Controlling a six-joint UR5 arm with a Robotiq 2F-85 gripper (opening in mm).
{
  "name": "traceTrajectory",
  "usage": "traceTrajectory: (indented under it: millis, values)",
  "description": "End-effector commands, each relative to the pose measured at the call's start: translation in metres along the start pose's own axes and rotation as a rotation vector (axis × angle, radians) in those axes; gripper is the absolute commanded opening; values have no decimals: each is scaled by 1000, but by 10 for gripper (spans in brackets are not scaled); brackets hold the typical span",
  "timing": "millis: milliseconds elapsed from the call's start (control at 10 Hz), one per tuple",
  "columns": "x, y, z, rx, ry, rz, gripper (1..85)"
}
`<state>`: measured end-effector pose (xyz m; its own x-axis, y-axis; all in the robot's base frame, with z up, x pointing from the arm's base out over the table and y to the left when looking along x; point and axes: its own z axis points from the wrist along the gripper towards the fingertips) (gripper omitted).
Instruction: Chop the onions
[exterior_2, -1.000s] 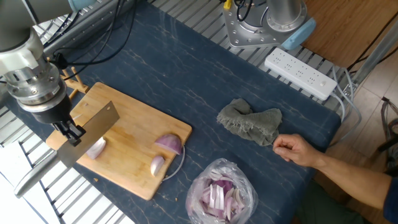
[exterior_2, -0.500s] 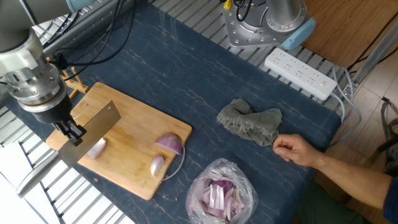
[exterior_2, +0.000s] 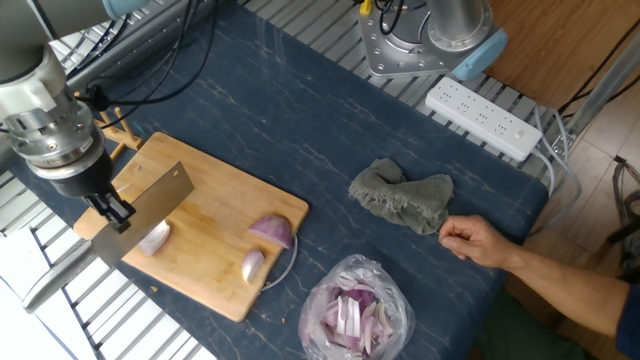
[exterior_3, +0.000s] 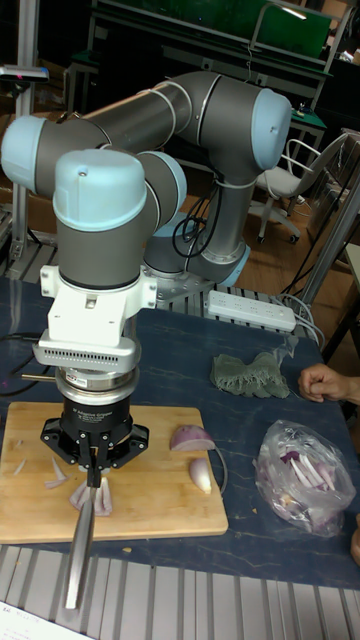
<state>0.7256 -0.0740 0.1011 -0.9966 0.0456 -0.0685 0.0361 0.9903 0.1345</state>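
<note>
My gripper (exterior_2: 112, 212) (exterior_3: 97, 458) is shut on a cleaver-like knife (exterior_2: 148, 213), whose handle (exterior_3: 82, 545) sticks out past the board's near edge. The blade rests over a small onion piece (exterior_2: 155, 239) (exterior_3: 95, 497) at the left end of the wooden cutting board (exterior_2: 205, 205) (exterior_3: 150, 515). Two red-onion wedges lie at the board's right end, a purple one (exterior_2: 272, 232) (exterior_3: 190, 437) and a paler one (exterior_2: 254, 265) (exterior_3: 201, 475). A few thin slivers (exterior_3: 55, 476) lie beside the blade.
A clear plastic bag (exterior_2: 355, 310) (exterior_3: 300, 475) of chopped onion sits right of the board. A grey-green cloth (exterior_2: 403, 197) (exterior_3: 248, 375) lies beyond it, with a person's hand (exterior_2: 475, 240) (exterior_3: 325, 382) resting nearby. A white power strip (exterior_2: 485, 120) lies by the arm's base.
The gripper and knife have crept very slightly toward the upper left. The onion wedges, bag, cloth and hand have not moved.
</note>
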Motion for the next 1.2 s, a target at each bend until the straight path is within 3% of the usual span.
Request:
traceTrajectory:
  millis: [0,1100]
  values:
    - [-1,0,-1,-13,-4,22,10]
    - [-7,2,9,-14,-22,25,10]
